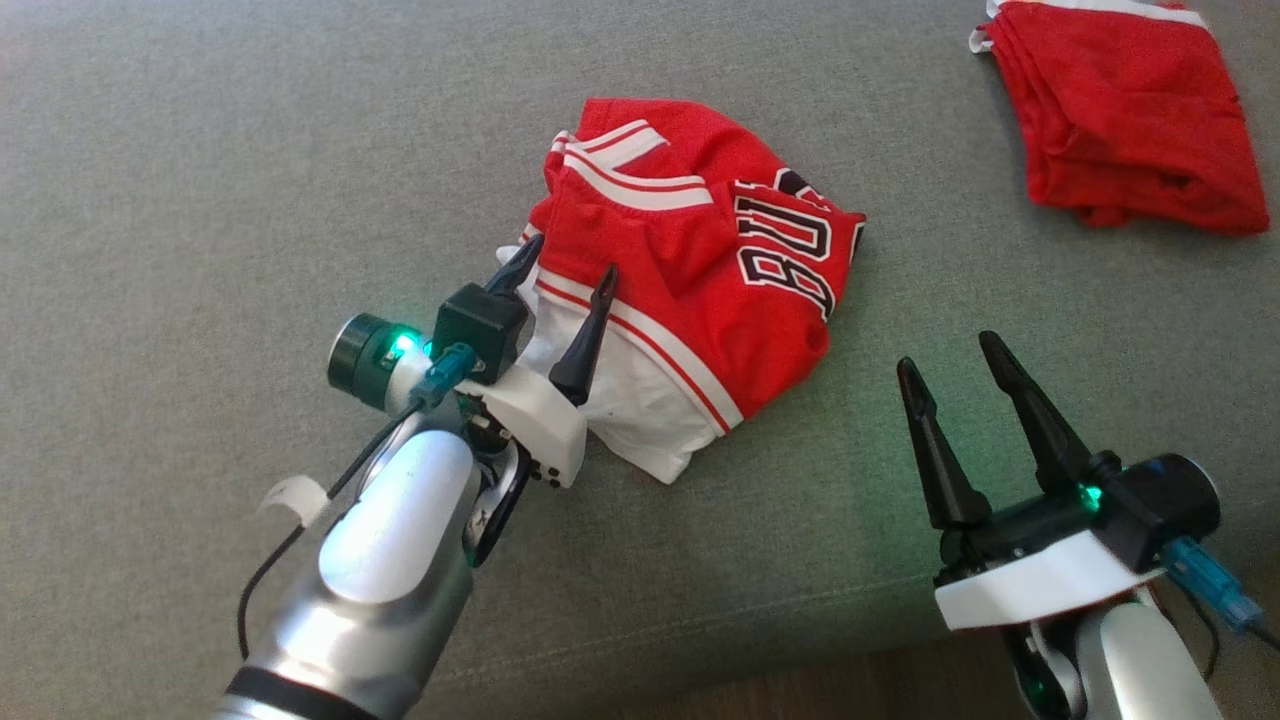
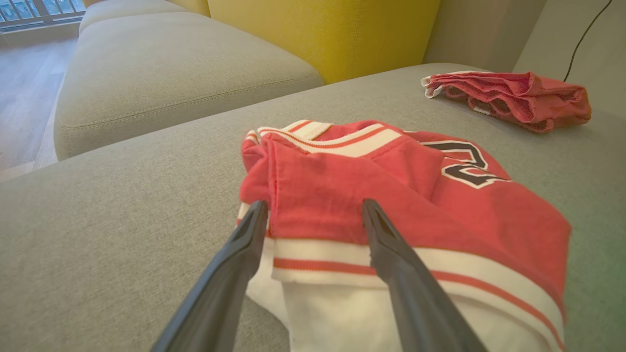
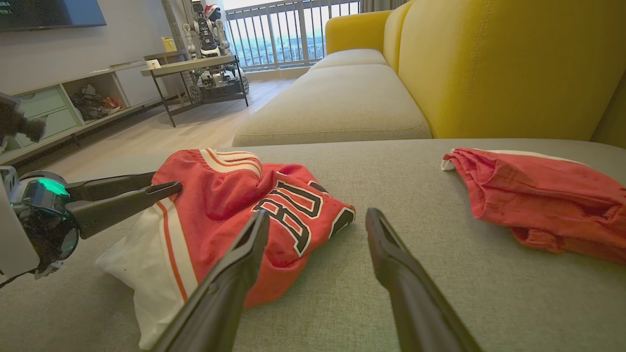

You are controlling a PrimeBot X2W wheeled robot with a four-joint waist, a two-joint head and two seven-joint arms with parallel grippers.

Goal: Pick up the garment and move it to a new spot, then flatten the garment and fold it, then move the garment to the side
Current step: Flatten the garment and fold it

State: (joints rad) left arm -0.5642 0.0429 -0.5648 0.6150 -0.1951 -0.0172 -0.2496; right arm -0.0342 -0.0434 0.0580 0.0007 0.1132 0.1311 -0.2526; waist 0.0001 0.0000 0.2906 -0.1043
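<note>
Two claws work a grey sofa seat point(image 1: 200, 200). The left claw point(image 1: 567, 268) stands with its two dark fingers parted, tips down on the near edge of a crumpled red garment point(image 1: 700, 260). The left wrist view shows one finger at the cloth's outer edge, the other on the red panel above a white-and-red band. The tips pinch no fabric. The right claw point(image 1: 950, 358), also spread wide and holding nothing, hangs over bare upholstery just beside the garment's lettered side, apart from the cloth.

The garment, red with white striped trim, a white panel and black-and-white lettering, lies bunched near the middle of the seat. A second red garment point(image 1: 1130, 110), one of two on the sofa, lies folded well apart at the far right.

Behind them rise a yellow backrest point(image 3: 489, 63) and two more grey cushions point(image 3: 337, 98). Across the wooden floor, a low shelf unit point(image 3: 49, 112) holds a dark jumble in one open compartment point(image 3: 93, 100), too small to make out.
</note>
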